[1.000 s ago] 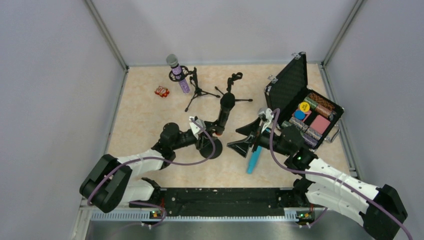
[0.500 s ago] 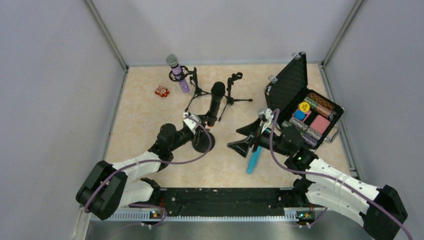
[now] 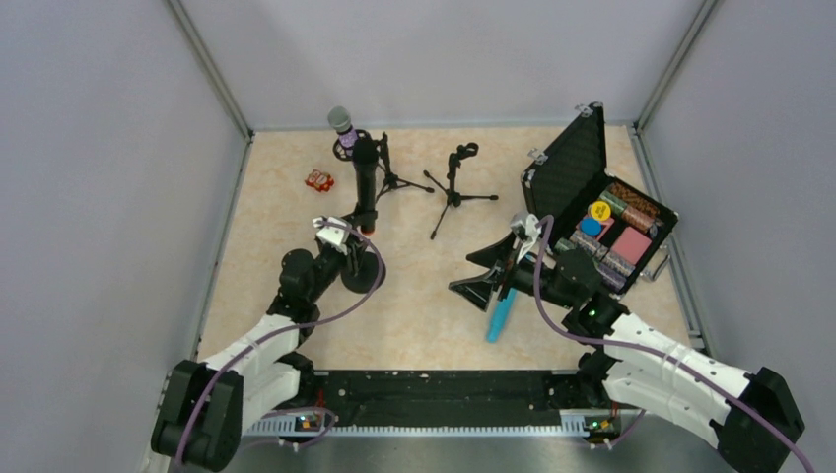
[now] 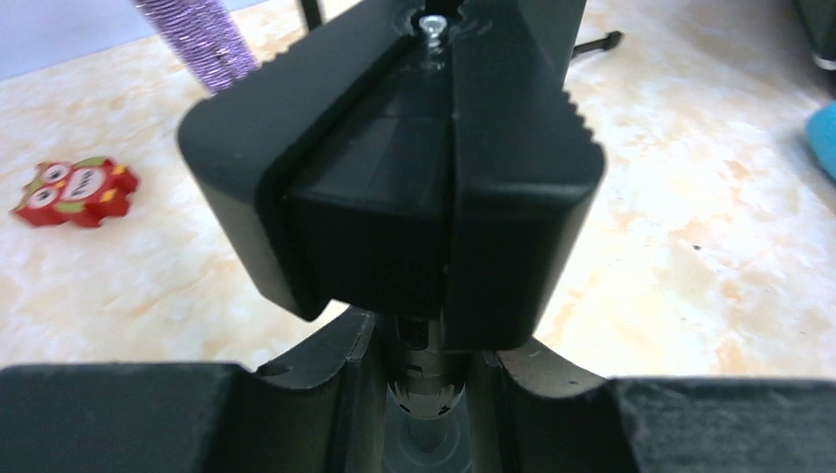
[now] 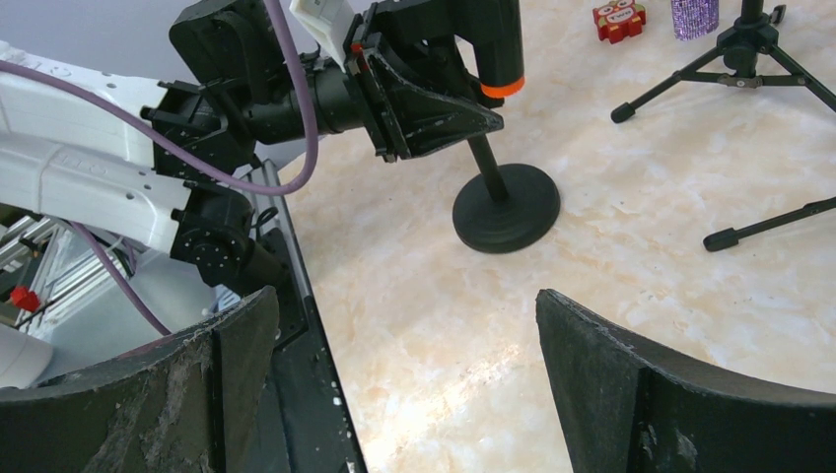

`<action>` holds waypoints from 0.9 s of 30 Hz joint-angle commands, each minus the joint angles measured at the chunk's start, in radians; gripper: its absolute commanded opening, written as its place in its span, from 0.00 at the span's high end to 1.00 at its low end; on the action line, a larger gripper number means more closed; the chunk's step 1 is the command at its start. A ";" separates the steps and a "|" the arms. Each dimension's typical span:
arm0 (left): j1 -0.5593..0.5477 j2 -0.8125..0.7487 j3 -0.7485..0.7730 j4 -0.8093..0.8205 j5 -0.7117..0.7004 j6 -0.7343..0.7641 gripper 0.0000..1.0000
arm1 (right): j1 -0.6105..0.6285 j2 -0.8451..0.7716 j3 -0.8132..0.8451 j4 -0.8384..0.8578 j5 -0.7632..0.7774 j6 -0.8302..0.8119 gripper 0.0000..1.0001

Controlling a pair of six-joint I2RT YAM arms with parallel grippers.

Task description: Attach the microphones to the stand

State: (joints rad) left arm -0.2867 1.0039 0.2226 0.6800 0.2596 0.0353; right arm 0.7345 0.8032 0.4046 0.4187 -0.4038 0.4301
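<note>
Microphones are spread over the desk (image 3: 296,212). The black microphone (image 3: 365,182) stands upright, orange end down, mounted on a round-base stand (image 3: 360,278) held by the left gripper. Just behind it, the purple microphone (image 3: 340,120) sits tilted in a tripod stand (image 3: 394,182) at the far left. The turquoise microphone (image 3: 501,317) lies flat on the desk beside the right gripper (image 3: 483,271), whose jaws are spread wide and hold nothing.

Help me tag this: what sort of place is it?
Probably a robot test cell: grey walls enclose a marbled table, the left arm and right arm are bolted at its edge, with props like a tripod stand and open case on it.
</note>
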 commanded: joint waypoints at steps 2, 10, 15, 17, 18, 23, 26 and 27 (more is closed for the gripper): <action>0.113 -0.070 -0.001 0.103 -0.016 -0.031 1.00 | -0.010 -0.014 0.007 0.021 0.005 -0.009 0.01; 0.248 -0.062 -0.031 0.193 -0.085 -0.118 1.00 | -0.010 -0.012 0.002 0.025 0.010 -0.009 0.01; 0.280 -0.029 -0.021 0.224 -0.161 -0.110 1.00 | -0.010 -0.014 0.003 0.017 0.012 -0.009 0.01; 0.281 -0.024 -0.008 0.211 -0.191 -0.093 1.00 | -0.010 -0.018 0.005 0.010 0.014 -0.012 0.01; 0.300 -0.023 -0.003 0.206 -0.201 -0.083 1.00 | -0.010 -0.020 0.005 0.007 0.017 -0.015 0.01; 0.323 -0.018 -0.005 0.208 -0.248 -0.055 1.00 | -0.010 -0.019 0.003 0.007 0.021 -0.018 0.01; 0.327 -0.018 -0.024 0.216 -0.249 -0.060 1.00 | -0.010 -0.017 0.002 0.009 0.019 -0.018 0.01; 0.327 -0.020 -0.031 0.224 -0.249 -0.064 1.00 | -0.010 -0.018 0.002 0.009 0.019 -0.019 0.01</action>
State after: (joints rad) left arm 0.0315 0.9916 0.1822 0.7555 0.0471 -0.0345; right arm 0.7345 0.7982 0.4038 0.4103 -0.3893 0.4274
